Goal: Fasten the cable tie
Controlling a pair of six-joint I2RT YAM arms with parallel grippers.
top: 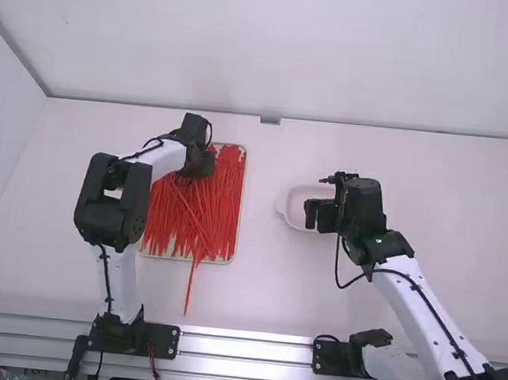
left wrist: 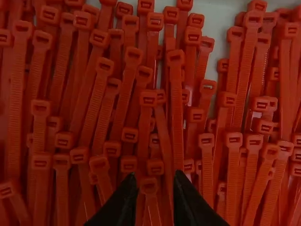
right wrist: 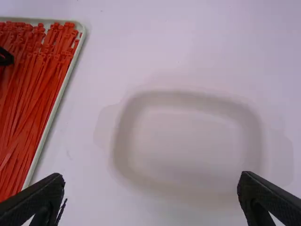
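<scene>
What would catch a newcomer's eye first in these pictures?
A heap of red cable ties fills a tray on the table, left of middle, with the partly open left gripper at its far end. To the right, the open right gripper hovers above a white dish.

white dish (top: pixel 290 202): partly behind right arm (top: pixel 359 212) | cable ties (left wrist: pixel 141 94): run past left wrist view's edges

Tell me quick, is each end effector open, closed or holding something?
Left end effector: partly open, down at the cable ties.
Right end effector: open, above the dish.
</scene>
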